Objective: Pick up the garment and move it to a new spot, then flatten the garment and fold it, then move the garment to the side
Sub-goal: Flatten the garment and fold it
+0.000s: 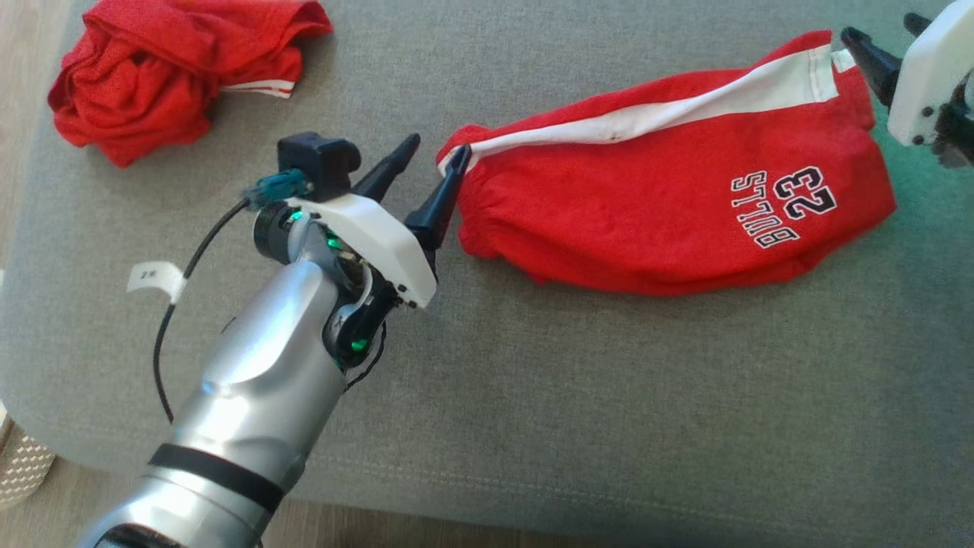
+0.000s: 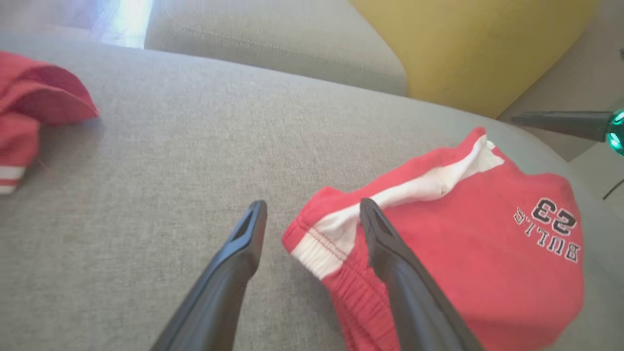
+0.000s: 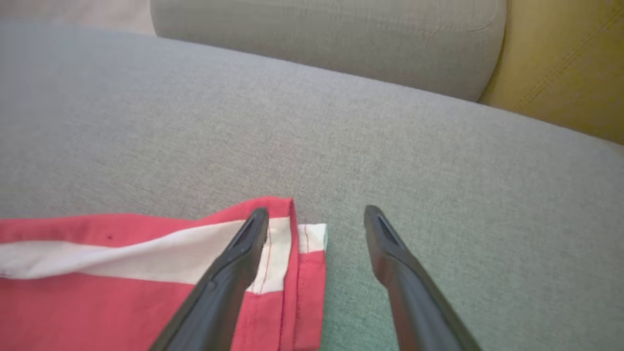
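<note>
Left pincer (image 1: pixel 439 146) released at waistband of red shorts (image 1: pixel 647 205); right pincer (image 3: pixel 317 212) released at their hem.

Red shorts (image 1: pixel 670 213) flat on grey cushion (image 1: pixel 533 396), left claw (image 1: pixel 439 146) spread at waistband corner

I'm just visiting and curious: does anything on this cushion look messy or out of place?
One thing: a red garment lies crumpled in a heap at the far left corner of the cushion, unlike the shorts, which lie folded with a few wrinkles. Nothing looks torn or spilled.
</note>
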